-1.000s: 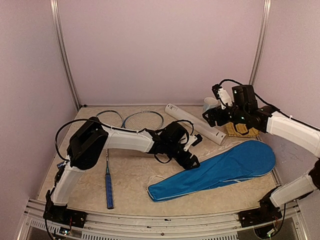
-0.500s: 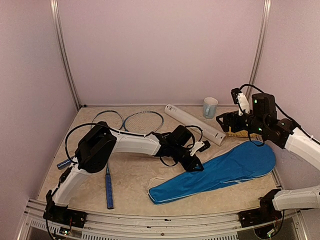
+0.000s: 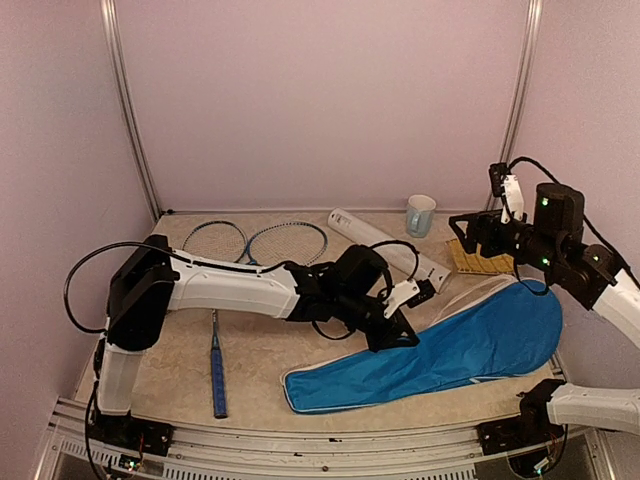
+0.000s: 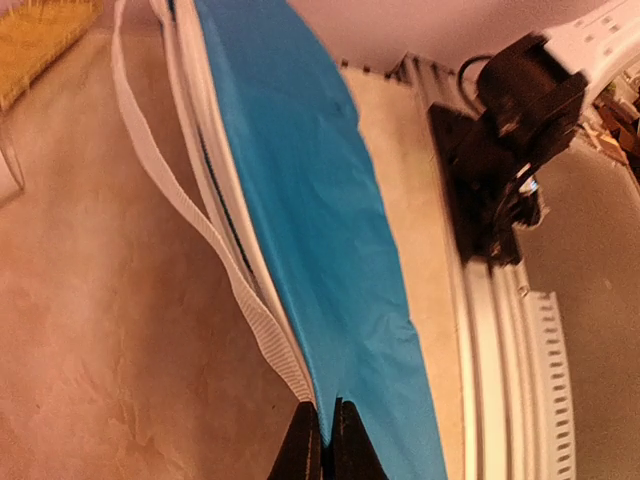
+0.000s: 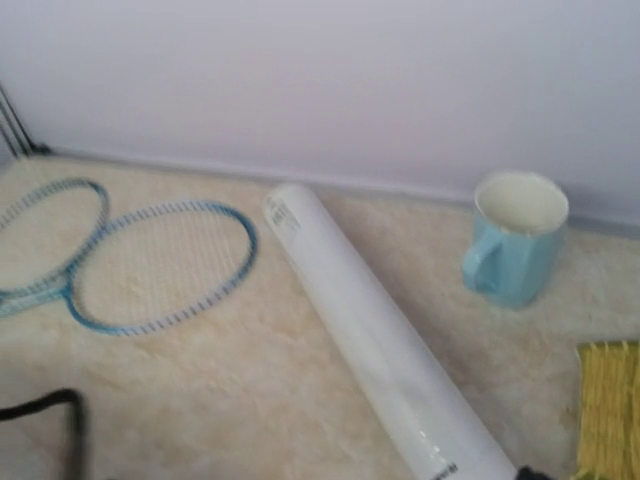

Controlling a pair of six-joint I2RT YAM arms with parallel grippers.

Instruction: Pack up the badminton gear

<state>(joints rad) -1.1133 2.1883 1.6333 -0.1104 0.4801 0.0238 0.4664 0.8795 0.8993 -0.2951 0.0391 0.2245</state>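
Observation:
The blue racket-shaped cover (image 3: 455,345) lies at the right front of the table. My left gripper (image 3: 396,336) is shut on the cover's (image 4: 300,200) blue edge, beside its white strap (image 4: 190,215). Two thin rackets (image 3: 287,240) (image 3: 214,239) lie at the back left, one blue handle (image 3: 217,375) pointing toward me. The long white tube (image 3: 385,248) lies diagonally at the back; the right wrist view shows the tube (image 5: 370,340) and both racket heads (image 5: 160,265). My right gripper (image 3: 466,234) hovers above the table's back right, fingers apart and holding nothing. No shuttlecocks show.
A pale blue mug (image 3: 420,213) stands by the back wall, right of the tube. A straw-coloured mat (image 3: 478,262) lies under my right gripper. The right arm's base (image 4: 500,150) and the metal rail run along the near edge.
My left gripper has shut on the cover's edge and lifted it a little. My right arm has swung right, away from the tube.

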